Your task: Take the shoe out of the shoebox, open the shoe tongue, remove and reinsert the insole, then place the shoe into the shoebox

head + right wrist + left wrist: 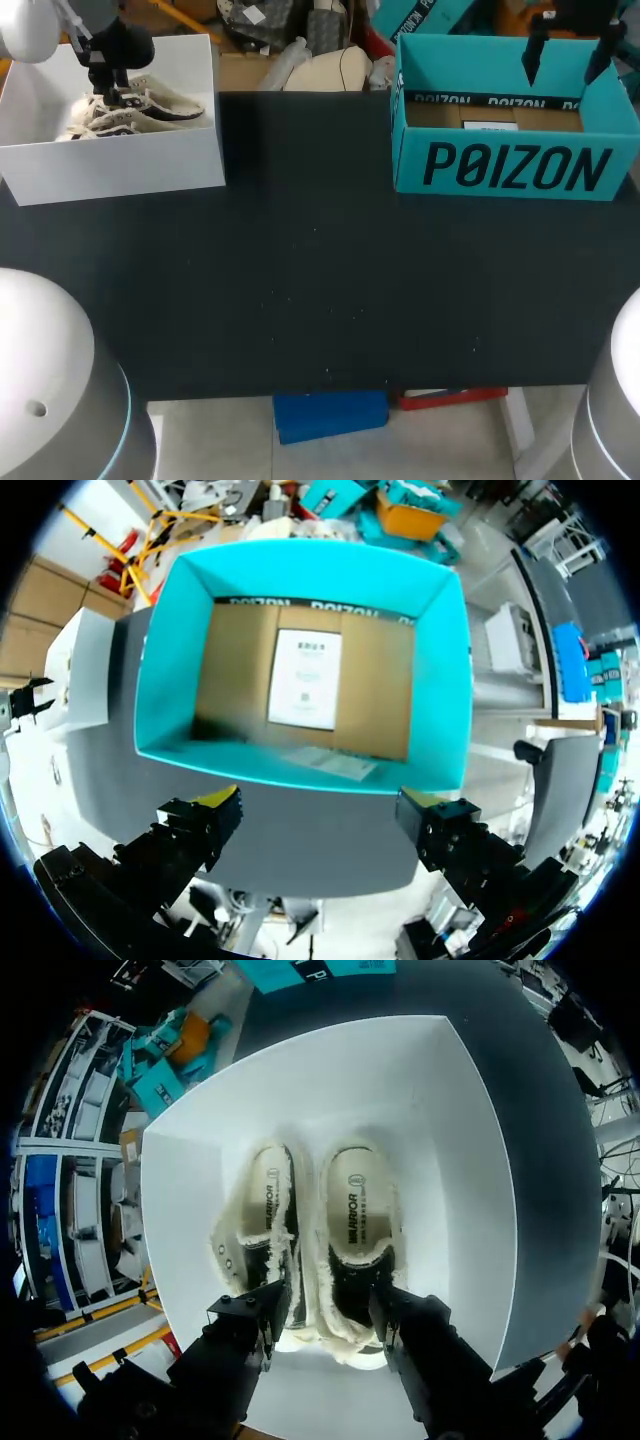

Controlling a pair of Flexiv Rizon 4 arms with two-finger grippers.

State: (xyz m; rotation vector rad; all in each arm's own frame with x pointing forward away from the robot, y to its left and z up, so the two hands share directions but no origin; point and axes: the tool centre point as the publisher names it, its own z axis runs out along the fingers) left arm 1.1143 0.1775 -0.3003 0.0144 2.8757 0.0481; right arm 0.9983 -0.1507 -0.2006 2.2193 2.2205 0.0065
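L arm (pixel 50 380) & R arm (pixel 618 400): fat rounded shells, white/grey. L has a light-blue ring and a small hole in the shell. L gripper (pixel 330 1310): matte black, bolt heads on brackets. R gripper (pixel 320 805): black, angular, yellow tips.

Table (pixel 320 290): two boxes sit along the far edge, well apart. The left box (pixel 120 165) is at the far-left corner and the right shoebox (pixel 515 165) is at far right. The pair of shoes (pixel 150 108) lies in the left box, side by side and touching. The left gripper (pixel 325 1305) is down inside that box, right over the shoes. The right gripper (pixel 320 815) hangs above the right shoebox. A sheet (pixel 305 678) lies flat on the middle of its floor.
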